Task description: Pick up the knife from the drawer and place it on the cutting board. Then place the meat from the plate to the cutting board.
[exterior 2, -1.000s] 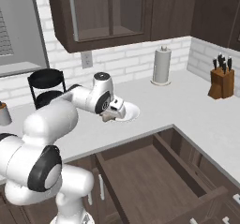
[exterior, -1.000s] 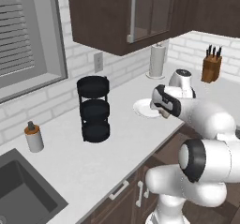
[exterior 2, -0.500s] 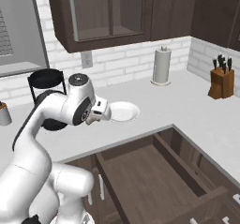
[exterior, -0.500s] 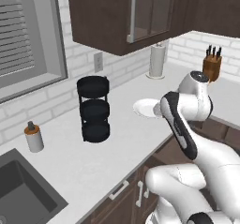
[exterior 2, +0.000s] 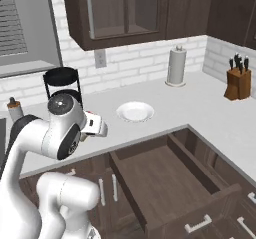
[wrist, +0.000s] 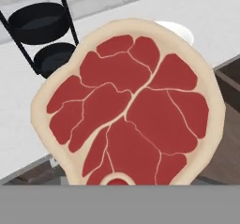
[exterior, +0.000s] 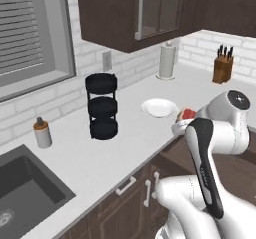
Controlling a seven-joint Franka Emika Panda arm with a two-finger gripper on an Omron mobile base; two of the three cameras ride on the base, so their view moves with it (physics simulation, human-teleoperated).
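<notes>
From the hand camera, the meat (wrist: 129, 108) looms close in front of the lens, evidently held by the gripper, though the fingers are hidden. The left base view shows only its red edge (exterior: 188, 114) just beside the plate (exterior: 159, 107), toward the counter's front edge. The right base view adds the drawer (exterior 2: 170, 175), pulled open below the plate (exterior 2: 135, 111).

meat (wrist: 129, 110) close before black rack (wrist: 44, 31)
</notes>
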